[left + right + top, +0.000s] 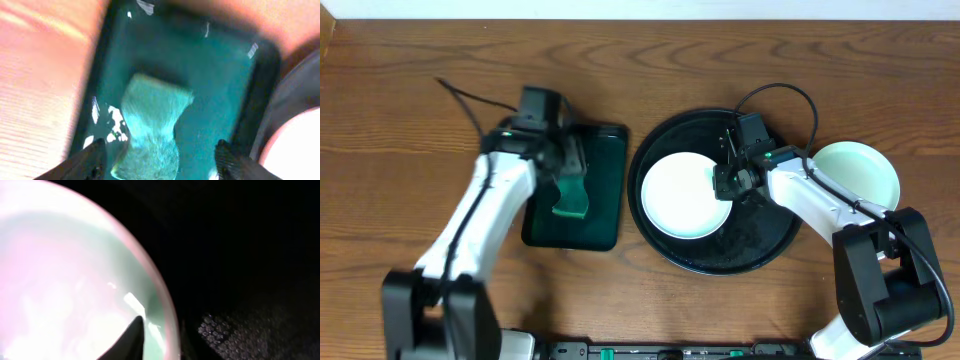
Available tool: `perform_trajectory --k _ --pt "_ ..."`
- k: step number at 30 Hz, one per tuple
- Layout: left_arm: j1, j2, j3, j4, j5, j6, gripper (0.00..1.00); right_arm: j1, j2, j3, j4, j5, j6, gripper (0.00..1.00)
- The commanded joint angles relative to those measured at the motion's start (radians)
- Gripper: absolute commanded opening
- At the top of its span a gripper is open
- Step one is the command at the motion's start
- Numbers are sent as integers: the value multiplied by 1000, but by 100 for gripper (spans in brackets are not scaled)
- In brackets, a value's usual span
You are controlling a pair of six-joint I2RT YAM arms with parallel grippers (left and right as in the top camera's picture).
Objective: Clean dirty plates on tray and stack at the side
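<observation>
a pale plate lies in the left half of the black round tray. a mint-green plate sits on the wooden table just right of that tray. the right gripper is at the pale plate's right rim, with one dark fingertip over the edge; i cannot tell how wide its jaws stand or whether it grips. the left gripper hangs spread wide, holding nothing, astride a green sponge lying in the dark rectangular tray.
</observation>
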Motion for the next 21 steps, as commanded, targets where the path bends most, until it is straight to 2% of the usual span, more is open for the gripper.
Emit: perform_trajectory --k 1,2,11,21 --pt "65 -96 67 4 -73 10 74 10 -17 -4 2 -19 2 28" --pt "84 -113 67 5 -89 11 76 10 -17 -4 2 -19 2 29" --pt "161 -142 66 4 -105 10 78 10 -17 -4 0 -14 2 42" --pt "161 -142 66 4 -105 10 78 10 -17 -7 0 -11 2 44"
